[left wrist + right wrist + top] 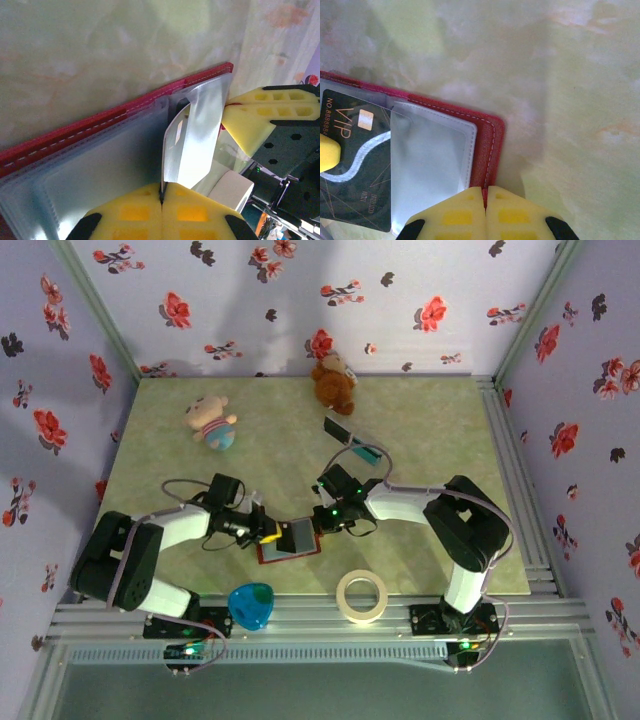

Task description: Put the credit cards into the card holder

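Closest in, your left end effector (161, 194) pinches the black card's edge; your right end effector (485, 194) clamps the red edge of the holder (487, 145), open on the bench (430, 420). Black card (355, 165) looks half sleeved; seating it fully needs your left end effector to push it further in.

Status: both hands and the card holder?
Left hand shut on black card's edge. Right hand shut on card holder edge. Black VIP card on open holder. Dark card, teal card loose farther back; nothing in the way.
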